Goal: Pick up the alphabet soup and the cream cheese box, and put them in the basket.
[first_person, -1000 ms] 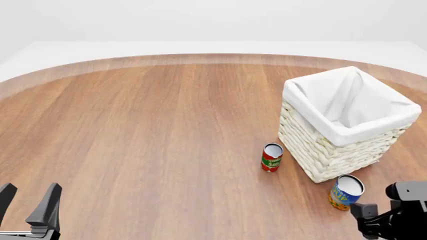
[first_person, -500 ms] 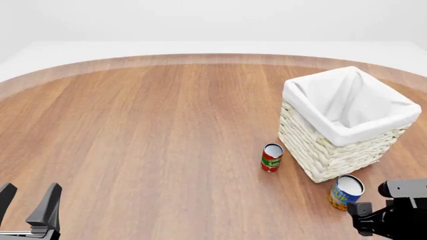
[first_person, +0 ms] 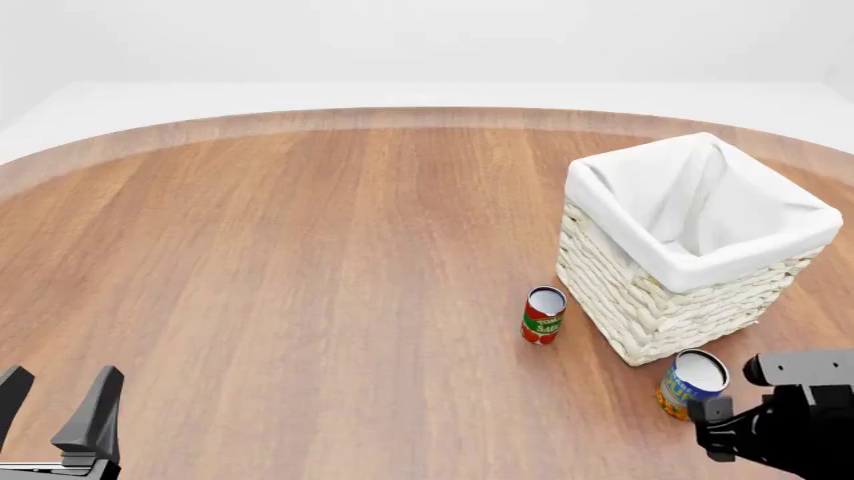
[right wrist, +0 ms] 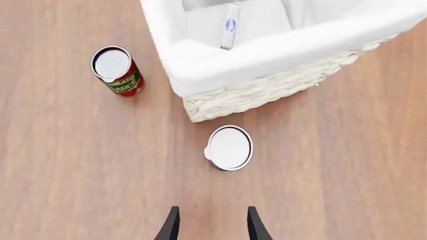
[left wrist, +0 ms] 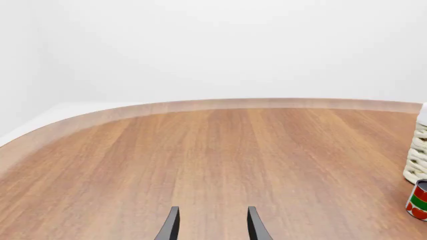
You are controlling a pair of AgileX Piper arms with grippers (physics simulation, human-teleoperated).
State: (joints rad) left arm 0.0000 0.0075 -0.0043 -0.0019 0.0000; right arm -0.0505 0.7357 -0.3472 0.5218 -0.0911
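1. A round wooden table stands against a plain white backdrop.
2. The basket sits at the right; the cream cheese box leans on edge inside it.
3. The soup can stands upright just beside the basket's near corner; a red-and-green can stands nearby.
4. The right gripper hovers over the soup can, fingers spread and empty.
5. The left gripper sits well apart, also spread and empty.

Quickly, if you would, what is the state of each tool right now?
Left tool: open, holding nothing.
Right tool: open, holding nothing, above the alphabet soup.
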